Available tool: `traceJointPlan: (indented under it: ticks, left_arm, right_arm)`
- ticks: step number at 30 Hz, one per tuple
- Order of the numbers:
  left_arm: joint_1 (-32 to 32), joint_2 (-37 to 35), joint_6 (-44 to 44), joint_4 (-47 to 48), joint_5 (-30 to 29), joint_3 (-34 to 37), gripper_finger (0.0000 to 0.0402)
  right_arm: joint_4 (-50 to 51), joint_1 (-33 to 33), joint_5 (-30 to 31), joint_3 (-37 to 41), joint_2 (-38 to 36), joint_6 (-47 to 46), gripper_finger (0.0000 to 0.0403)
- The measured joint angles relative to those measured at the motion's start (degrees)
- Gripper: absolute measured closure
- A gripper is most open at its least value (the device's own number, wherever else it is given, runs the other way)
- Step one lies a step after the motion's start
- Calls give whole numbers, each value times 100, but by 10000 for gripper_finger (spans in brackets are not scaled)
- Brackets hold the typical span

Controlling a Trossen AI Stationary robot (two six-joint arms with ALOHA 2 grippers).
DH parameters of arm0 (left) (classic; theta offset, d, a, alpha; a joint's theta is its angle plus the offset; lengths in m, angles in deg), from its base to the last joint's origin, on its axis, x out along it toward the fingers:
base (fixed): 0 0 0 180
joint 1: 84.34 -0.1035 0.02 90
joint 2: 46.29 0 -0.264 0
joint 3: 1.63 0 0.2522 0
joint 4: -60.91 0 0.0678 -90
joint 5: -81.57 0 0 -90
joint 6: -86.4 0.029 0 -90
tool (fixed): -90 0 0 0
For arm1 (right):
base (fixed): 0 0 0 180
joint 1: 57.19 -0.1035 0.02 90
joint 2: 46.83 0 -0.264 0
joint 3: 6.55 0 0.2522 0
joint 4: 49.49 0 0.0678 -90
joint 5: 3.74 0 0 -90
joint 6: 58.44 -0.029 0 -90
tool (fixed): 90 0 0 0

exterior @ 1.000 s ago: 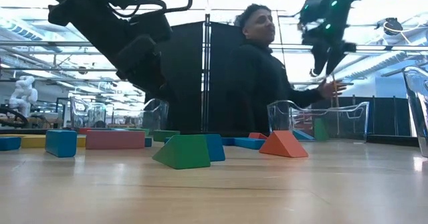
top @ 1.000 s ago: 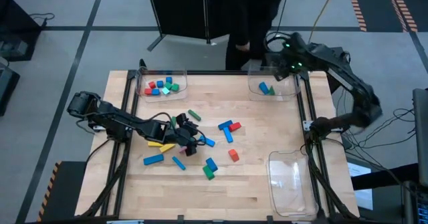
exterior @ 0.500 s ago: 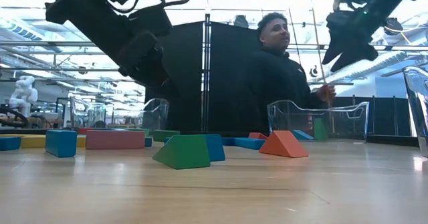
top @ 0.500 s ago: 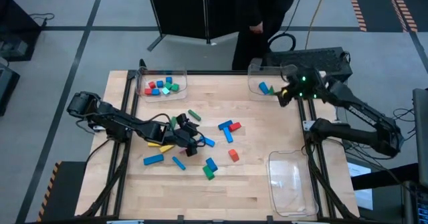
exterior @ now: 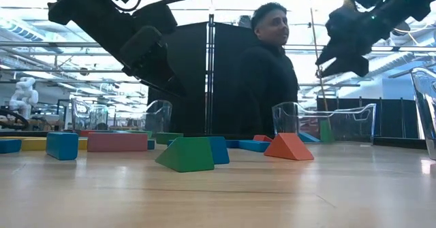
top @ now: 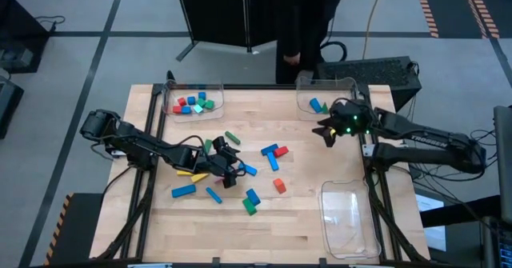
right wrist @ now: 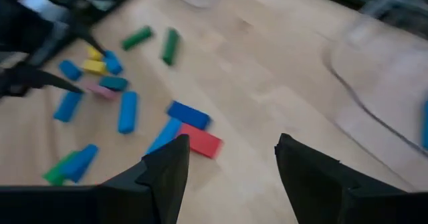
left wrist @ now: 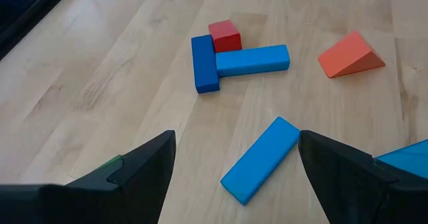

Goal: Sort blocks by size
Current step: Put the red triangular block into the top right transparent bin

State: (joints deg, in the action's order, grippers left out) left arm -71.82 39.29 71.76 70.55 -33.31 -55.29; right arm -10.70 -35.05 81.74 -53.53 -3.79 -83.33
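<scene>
Loose blocks lie flat on the wooden table: a red cube point(left wrist: 224, 35) against two blue bars point(left wrist: 252, 60), an orange wedge point(left wrist: 350, 54), a green wedge point(exterior: 185, 154), and yellow and pink bars point(top: 192, 174). My left gripper point(top: 230, 172) stands open low over the middle left. A blue bar point(left wrist: 261, 158) lies ahead between its fingers, untouched. My right gripper point(top: 325, 133) hangs open and empty above the table, just on the near side of the far right tray point(top: 344, 82).
The far left tray point(top: 214, 87) holds several small blocks. The far right tray holds a blue block point(top: 315, 105) and a green one. A clear tray point(top: 328, 220) stands at the near right. A person point(exterior: 269, 71) stands behind the far edge.
My right gripper has come away from above the far right tray, going toward the near edge and down, and has tipped from pointing steeply down to a shallower slant. It stays open. The person behind the table has drawn a hand back.
</scene>
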Motion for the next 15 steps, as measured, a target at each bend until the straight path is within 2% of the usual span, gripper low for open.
traceJointPlan:
  ticks: [5,11,15]
  left_arm:
    - [0,0,-6,1,4,0,84]
    - [0,2,-102,-7,29,0,84]
    - [0,168,-35,-166,49,0,84]
  right_arm:
    - [-544,-674,46,68,233,-216,188]
    - [-914,-1569,757,88,934,-459,188]
    - [-1431,-2078,954,88,1548,-607,188]
